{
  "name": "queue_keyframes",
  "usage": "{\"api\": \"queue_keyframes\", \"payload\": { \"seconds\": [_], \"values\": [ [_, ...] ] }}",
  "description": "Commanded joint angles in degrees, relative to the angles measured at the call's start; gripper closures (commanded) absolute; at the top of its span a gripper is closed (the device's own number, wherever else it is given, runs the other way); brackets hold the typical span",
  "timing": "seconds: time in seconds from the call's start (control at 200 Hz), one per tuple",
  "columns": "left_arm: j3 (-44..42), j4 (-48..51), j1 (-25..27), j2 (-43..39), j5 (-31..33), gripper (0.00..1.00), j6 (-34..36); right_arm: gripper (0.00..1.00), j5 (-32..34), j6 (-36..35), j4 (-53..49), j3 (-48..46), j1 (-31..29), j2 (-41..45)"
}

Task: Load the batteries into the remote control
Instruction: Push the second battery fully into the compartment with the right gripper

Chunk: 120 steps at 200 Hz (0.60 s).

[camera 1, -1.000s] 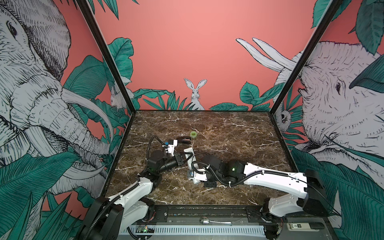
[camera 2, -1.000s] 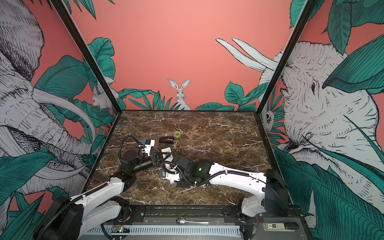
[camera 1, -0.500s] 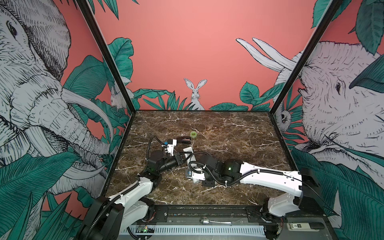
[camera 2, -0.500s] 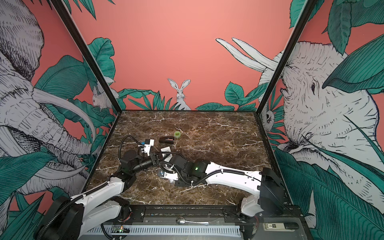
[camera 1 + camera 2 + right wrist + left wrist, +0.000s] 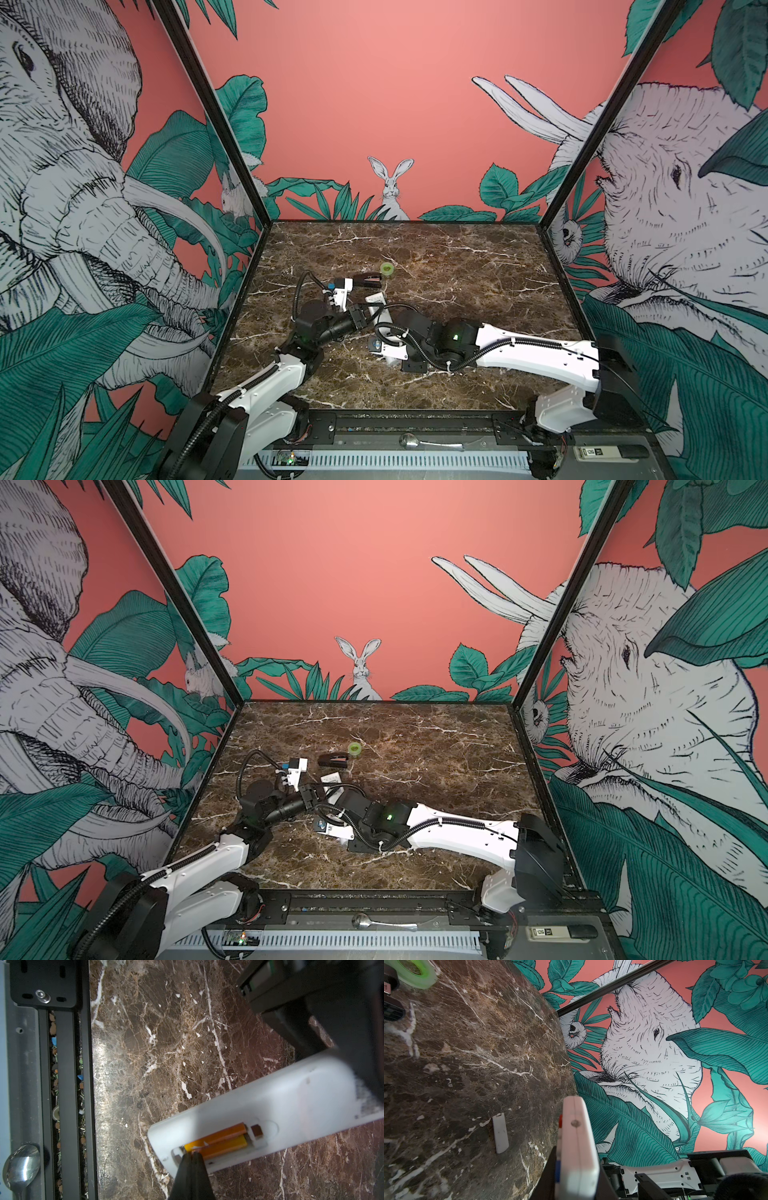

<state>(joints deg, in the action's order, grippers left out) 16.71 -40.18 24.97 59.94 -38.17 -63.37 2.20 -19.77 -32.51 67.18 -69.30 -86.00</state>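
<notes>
My left gripper (image 5: 577,1159) pinches the remote (image 5: 259,1105) by its front and back faces at the coloured-button end. It holds the remote just ahead of both arms, near the middle of the table (image 5: 467,1053), with the plain back turned toward my right wrist camera. The remote hangs well above the marble.

The bay in that back is open, and both batteries (image 5: 220,1140) lie in it side by side, lengthwise. My right gripper (image 5: 192,1159) has its fingers pressed together with nothing between them. The joined tips touch the end of the nearer battery, at the end of the bay closest to the remote's tail.

So I judge the main work nearly done: both batteries are in the bay, and I seem to be pushing the last one home. I cannot make out whether each sits fully down against its contacts, so that is what I would check.

The cover (image 5: 500,1133) lies flat on the table, apart from the remote. If closing the bay counts as part of loading, picking up the cover and sliding it on is what remains.
</notes>
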Motion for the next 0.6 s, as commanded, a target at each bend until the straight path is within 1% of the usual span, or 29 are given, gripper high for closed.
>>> {"api": "queue_keyframes", "payload": {
  "seconds": [0.0, 0.1, 0.21, 0.305, 0.435, 0.515, 0.595],
  "values": [
    [0.34, -5.38, 0.7, -1.42, -4.46, 1.0, -4.65, 0.99, 1.74, 0.45, 1.33, 0.55, -0.05, -1.92],
    [0.16, -4.41, 0.69, -1.75, -3.79, 1.0, -4.02, 0.98, 1.22, 0.51, 0.98, 0.75, -0.05, -1.5],
    [0.06, -2.01, 0.69, -2.81, -2.45, 1.0, -2.88, 0.93, 0.45, 0.68, 0.59, 0.64, -0.05, -0.67],
    [0.11, 1.66, 0.61, -4.85, -0.69, 1.0, -1.17, 0.86, -0.39, 1.13, 0.43, 0.2, -0.05, 0.44],
    [-0.14, 5.8, 0.08, -7.31, 1.79, 1.0, 0.63, 0.7, -1.56, 2.29, 0.76, -0.65, -0.05, 2.31],
    [-0.43, 7.06, -0.15, -8.08, 3.01, 1.0, 1.31, 0.65, -2.17, 3.24, 1.52, -1.2, -0.05, 3.74],
    [-0.84, 7.95, -0.25, -8.62, 3.28, 1.0, 1.91, 0.64, -2.33, 4.2, 2.01, -1.39, -0.05, 4.88]
  ]
}}
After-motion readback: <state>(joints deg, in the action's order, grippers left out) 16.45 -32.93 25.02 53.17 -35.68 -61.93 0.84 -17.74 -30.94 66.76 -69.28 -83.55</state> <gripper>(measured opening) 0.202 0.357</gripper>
